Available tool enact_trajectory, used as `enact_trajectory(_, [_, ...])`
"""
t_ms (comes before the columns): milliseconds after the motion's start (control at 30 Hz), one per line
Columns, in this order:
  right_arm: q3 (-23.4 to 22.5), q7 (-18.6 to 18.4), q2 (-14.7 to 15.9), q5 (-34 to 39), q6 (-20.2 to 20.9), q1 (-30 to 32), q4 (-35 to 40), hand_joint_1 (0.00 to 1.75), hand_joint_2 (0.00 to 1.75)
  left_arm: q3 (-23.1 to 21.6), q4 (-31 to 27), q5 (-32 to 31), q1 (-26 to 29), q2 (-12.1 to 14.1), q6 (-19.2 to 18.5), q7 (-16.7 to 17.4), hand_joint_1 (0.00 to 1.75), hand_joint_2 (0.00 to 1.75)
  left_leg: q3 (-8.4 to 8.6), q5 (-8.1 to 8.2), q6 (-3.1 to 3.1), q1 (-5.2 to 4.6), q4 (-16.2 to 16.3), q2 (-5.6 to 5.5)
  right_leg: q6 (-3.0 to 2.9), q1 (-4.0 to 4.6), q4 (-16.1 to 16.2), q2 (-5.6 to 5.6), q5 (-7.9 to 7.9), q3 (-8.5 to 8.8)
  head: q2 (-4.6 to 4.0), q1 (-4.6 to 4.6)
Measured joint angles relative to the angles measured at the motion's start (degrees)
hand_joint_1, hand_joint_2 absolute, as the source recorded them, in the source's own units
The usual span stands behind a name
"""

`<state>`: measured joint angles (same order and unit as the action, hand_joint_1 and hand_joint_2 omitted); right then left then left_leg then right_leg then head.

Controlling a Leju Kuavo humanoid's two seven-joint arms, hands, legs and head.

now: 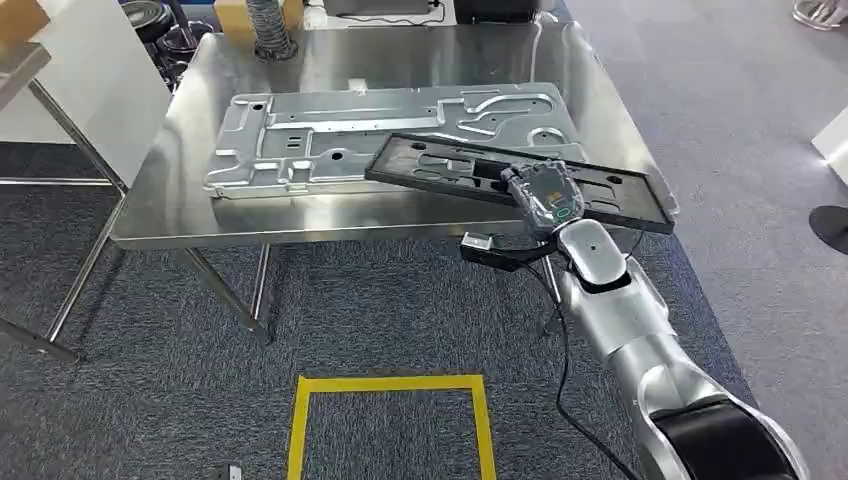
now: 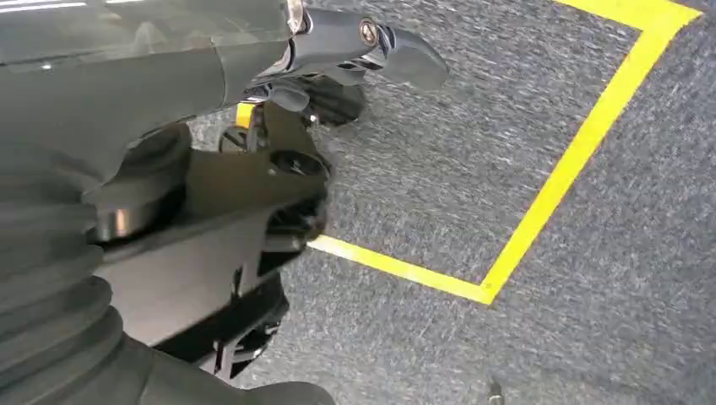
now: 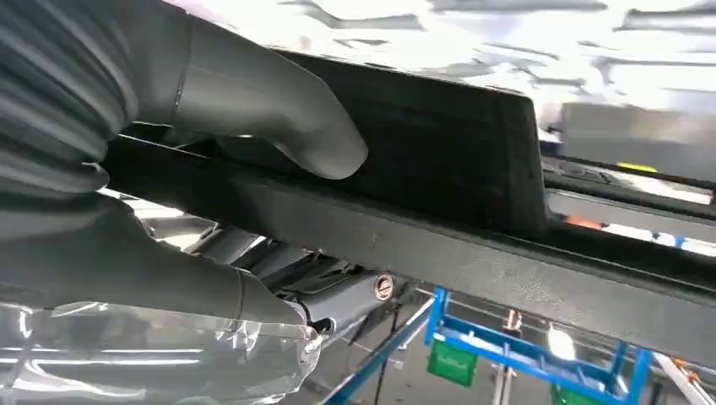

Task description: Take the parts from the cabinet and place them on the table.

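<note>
A long black plastic panel lies tilted over the steel table, one end resting on a large silver stamped metal plate and the other reaching past the table's near edge at the right corner. My right hand grips the panel's near edge about midway. In the right wrist view the thumb lies on one face of the black panel and the darker fingers curl beneath it. My left hand hangs over the carpet with nothing in it, fingers partly curled.
A yellow taped square marks the grey carpet in front of the table. A white board leans at the left, beside a frame. Boxes and a ribbed hose stand at the table's far edge. A blue rack appears beyond the panel.
</note>
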<state>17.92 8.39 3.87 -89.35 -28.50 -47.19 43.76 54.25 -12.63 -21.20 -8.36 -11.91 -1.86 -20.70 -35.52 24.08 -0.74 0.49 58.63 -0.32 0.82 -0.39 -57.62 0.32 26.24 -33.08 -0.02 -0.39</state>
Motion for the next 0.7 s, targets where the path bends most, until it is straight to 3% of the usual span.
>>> enact_trajectory(100, [0.64,0.40,-1.27,-0.13,0.04,-1.08,-1.03,1.75,1.75,-0.02,0.00,0.00,0.06,0.02,0.07,0.07,0.00,1.75,-0.24,0.28,1.12,-0.23,0.16,-0.16,0.83,-0.24,0.35,-0.09,0.06,0.09,0.02,0.15])
enact_trajectory(167, [0.90,0.46,-1.86,-0.17,0.15,-1.71,-1.55,1.75,1.75,-0.04,0.00,-0.02,0.01,-0.02,0.11,0.13,0.00,1.75,0.43,0.00,1.87,0.19,-0.69,-0.14,1.42,-0.47,-0.71,-0.15,0.91,-0.10,0.02,0.22])
enact_trajectory(200, [1.05,0.48,-2.25,-0.17,0.35,-2.14,-1.84,1.75,1.75,-0.04,0.00,-0.13,-0.03,-0.09,0.13,0.13,0.00,1.75,0.50,0.11,2.19,0.19,-0.75,-0.09,1.51,-0.42,-3.63,-0.17,2.63,-1.64,0.02,0.44])
enact_trajectory(267, [1.29,0.53,-2.74,-0.20,0.61,-2.52,-2.30,1.75,1.75,-0.07,0.00,-0.35,-0.18,-0.11,0.15,0.33,0.00,1.75,0.65,0.33,2.52,0.11,-0.72,-0.04,1.82,-0.47,-13.09,-0.19,6.50,-6.52,0.02,0.37])
enact_trajectory(300, [1.38,0.59,-2.85,-0.20,0.68,-2.50,-2.56,1.75,1.75,-0.07,0.00,-0.35,-0.15,-0.11,0.15,0.44,0.00,1.75,0.73,0.46,2.64,0.10,-0.68,-0.06,1.90,-0.46,-16.91,-0.19,7.43,-8.75,0.02,0.44])
enact_trajectory(333, [1.53,0.66,-3.02,-0.20,0.72,-2.50,-2.87,1.75,1.75,-0.07,0.00,-0.35,-0.09,-0.11,0.15,0.50,0.00,1.75,0.82,0.62,2.61,0.10,-0.57,-0.16,1.90,-0.47,-18.38,-0.19,6.98,-10.03,0.02,0.41])
enact_trajectory(367, [1.68,0.68,-3.11,-0.20,0.72,-2.51,-3.13,1.75,1.75,-0.07,0.00,-0.35,-0.06,-0.11,0.17,0.57,0.00,1.75,1.03,0.86,2.57,0.10,-0.47,-0.30,1.79,-0.48,-16.59,-0.19,4.97,-9.70,0.02,0.44])
enact_trajectory(400, [1.75,0.77,-3.26,-0.20,0.74,-2.58,-3.24,1.75,1.75,-0.07,0.00,-0.35,-0.06,-0.13,0.17,0.61,0.00,1.75,1.27,1.11,2.43,0.10,-0.37,-0.47,1.58,-0.47,-12.78,-0.20,2.26,-8.23,0.02,0.41])
enact_trajectory(467, [1.99,1.05,-3.54,-0.20,0.76,-3.25,-3.50,1.75,1.75,-0.09,0.00,-0.35,-0.06,-0.31,0.15,0.63,0.00,1.75,1.88,1.70,2.10,0.06,-0.20,-0.55,0.87,-0.32,-2.43,-0.27,-3.29,-4.02,0.02,0.41])
enact_trajectory(500, [2.08,1.07,-3.61,-0.17,0.76,-3.64,-3.72,1.75,1.75,-0.09,0.02,-0.35,-0.04,-0.41,0.17,0.63,0.00,1.75,1.80,1.92,1.77,-0.24,-0.15,-0.52,0.51,0.01,-1.08,-0.35,-2.59,-3.14,0.02,0.37])
enact_trajectory(600, [2.34,1.23,-4.31,-0.17,0.70,-4.05,-4.18,1.75,1.75,-0.09,0.02,-0.35,-0.07,-0.44,0.20,0.66,0.00,1.75,1.99,2.08,0.95,-0.11,-0.50,-0.43,-0.04,0.42,-0.37,-0.14,-2.26,-3.15,0.02,0.30])
enact_trajectory(667, [2.43,1.16,-4.49,-0.15,0.68,-4.10,-4.26,1.75,1.75,-0.09,0.02,-0.35,-0.02,-0.42,0.20,0.61,0.00,1.75,2.09,2.73,0.28,-0.18,-0.07,-0.26,-0.63,-0.30,0.54,-0.27,-2.47,-2.32,0.02,0.33])
enact_trajectory(700, [2.54,1.16,-4.64,-0.15,0.68,-4.23,-4.33,1.75,1.75,-0.09,0.02,-0.35,-0.02,-0.42,0.20,0.61,0.00,1.75,1.44,3.79,-0.02,-0.20,1.77,-0.12,-0.92,-0.31,0.74,-0.24,-2.34,-2.01,0.02,0.16])
